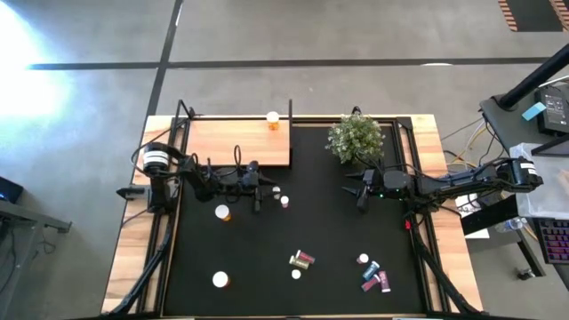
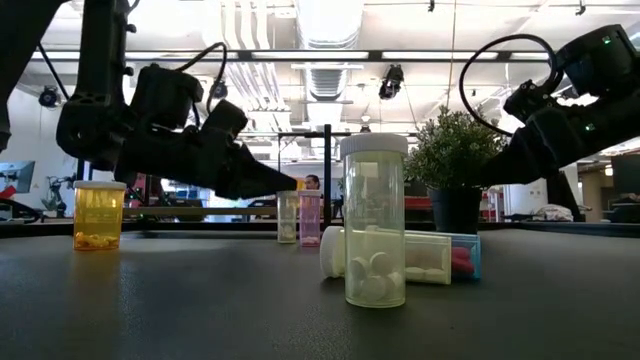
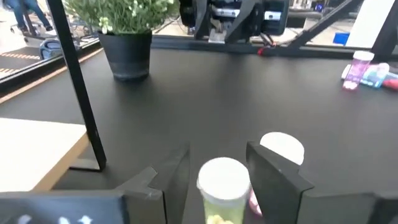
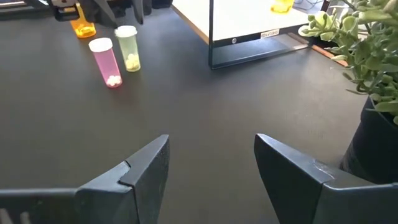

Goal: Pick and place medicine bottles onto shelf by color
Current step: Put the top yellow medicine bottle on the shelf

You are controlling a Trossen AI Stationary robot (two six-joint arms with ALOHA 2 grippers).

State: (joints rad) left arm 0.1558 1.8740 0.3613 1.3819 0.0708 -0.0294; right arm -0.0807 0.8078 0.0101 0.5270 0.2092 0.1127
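A yellowish bottle point(image 3: 222, 190) with a white cap is seen at the lower centre of the left wrist frame, bracketed by the left gripper point(image 3: 217, 180); whether the jaws are clamped on it cannot be told. A pink bottle point(image 4: 106, 62) stands just beside it. The shelf point(image 1: 236, 142) lies upper left in the high view. The right gripper point(image 4: 211, 168), jaws released, hangs near the plant point(image 1: 356, 138).

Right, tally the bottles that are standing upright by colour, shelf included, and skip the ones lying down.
orange bottles: 3
yellowish bottles: 2
pink bottles: 2
Total: 7
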